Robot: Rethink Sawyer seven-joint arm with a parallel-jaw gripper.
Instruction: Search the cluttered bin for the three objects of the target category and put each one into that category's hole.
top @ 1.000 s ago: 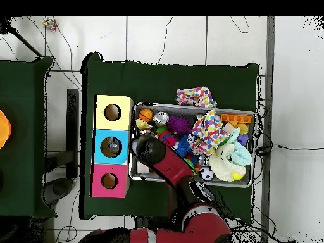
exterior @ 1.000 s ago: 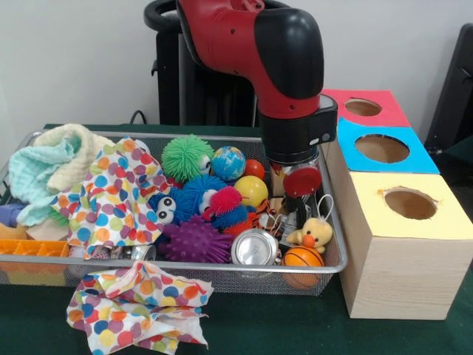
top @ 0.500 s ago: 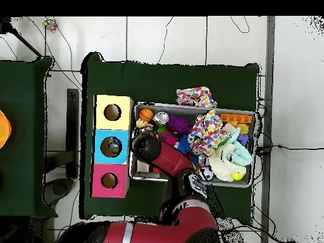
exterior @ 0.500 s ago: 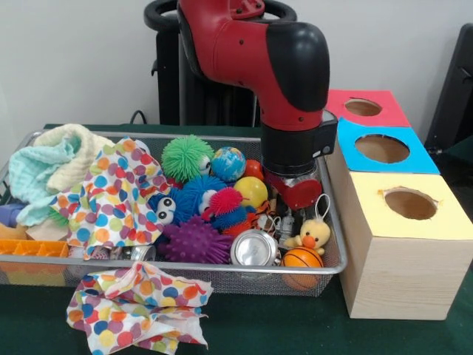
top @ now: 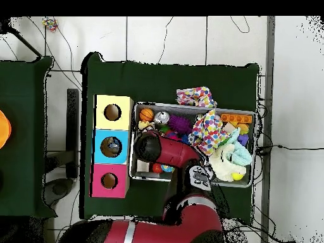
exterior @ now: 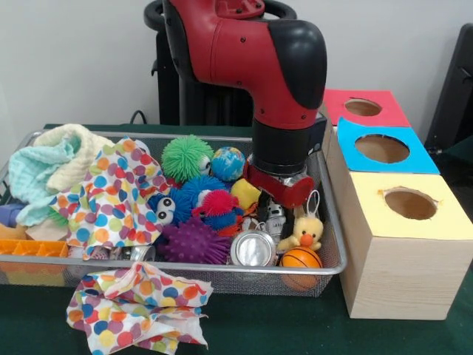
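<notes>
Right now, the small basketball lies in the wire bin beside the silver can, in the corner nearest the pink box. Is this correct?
Not quite. The small basketball does lie in the wire bin beside the silver can, but that corner is nearest the yellow box, not the pink box. The front view shows it; the overhead view agrees.

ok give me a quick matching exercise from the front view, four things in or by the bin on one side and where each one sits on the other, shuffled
Things:
1. mini basketball
2. polka-dot cloth
3. green spiky ball
4. yellow-topped box

Places:
A. on the green table cover, outside the bin's near wall
B. in the bin's near corner, beside the boxes
C. nearest the camera in the row of three boxes
D. towards the bin's far side, beside the globe ball

Pairs: 1-B, 2-A, 3-D, 4-C
</notes>
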